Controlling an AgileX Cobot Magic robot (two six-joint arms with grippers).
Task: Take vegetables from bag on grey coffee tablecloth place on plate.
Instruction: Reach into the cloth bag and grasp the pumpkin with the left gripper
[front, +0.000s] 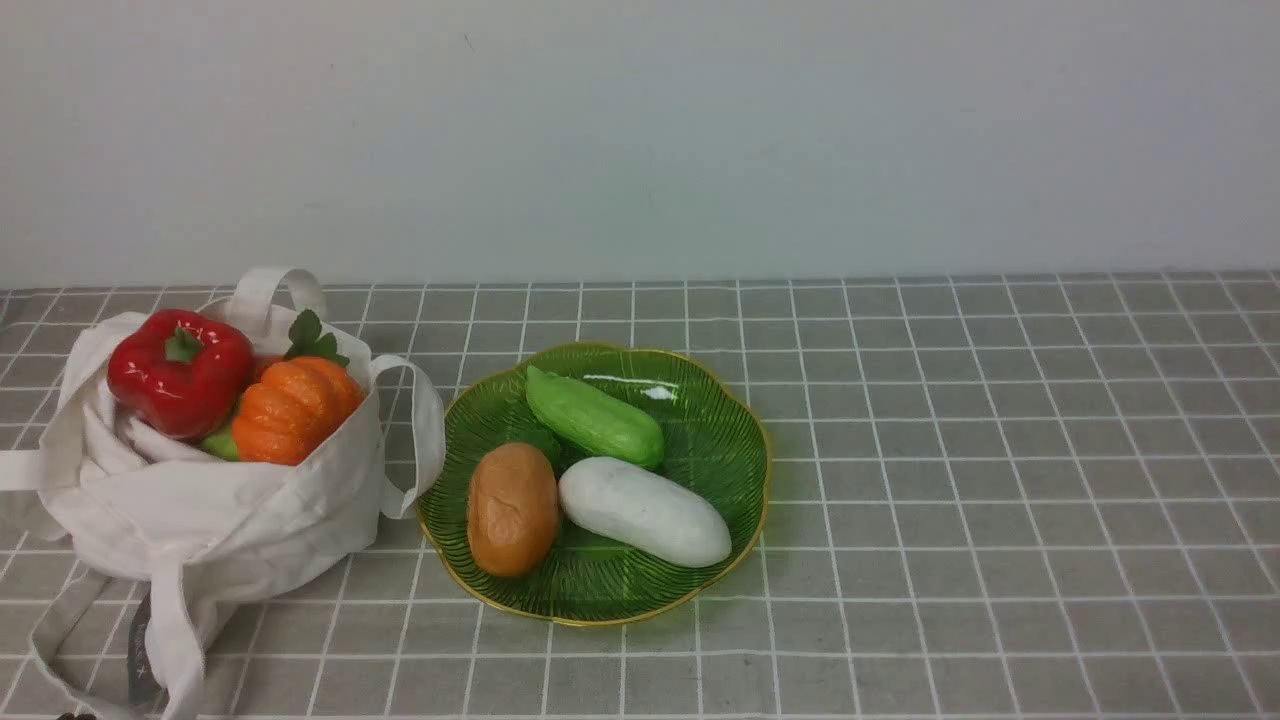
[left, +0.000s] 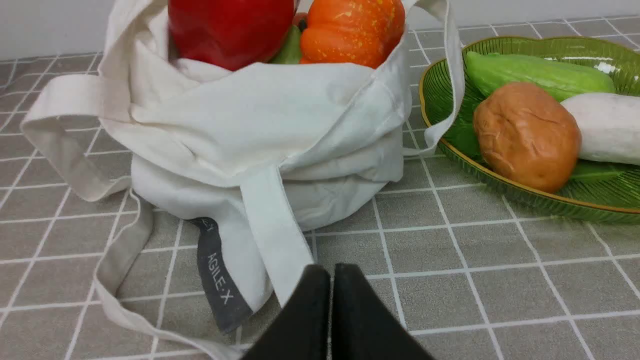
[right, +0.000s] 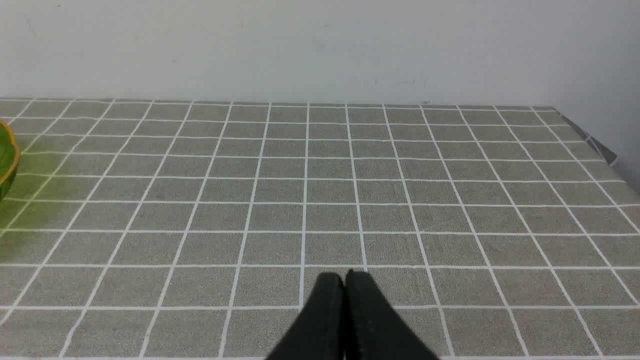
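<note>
Between bag (front: 200, 510) and plate (front: 722, 440), loop handle (front: 428, 432)

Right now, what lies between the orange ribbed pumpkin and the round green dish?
The wall of the off-white cotton tote and its loop handle, front view.

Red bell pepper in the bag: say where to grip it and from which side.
Grip the red bell pepper across its body, below the stem, coming from above. It lies on top of the bag with cloth around its lower half and the pumpkin close on its right, so likely only the top is free. The shut left hand must open first.
</note>
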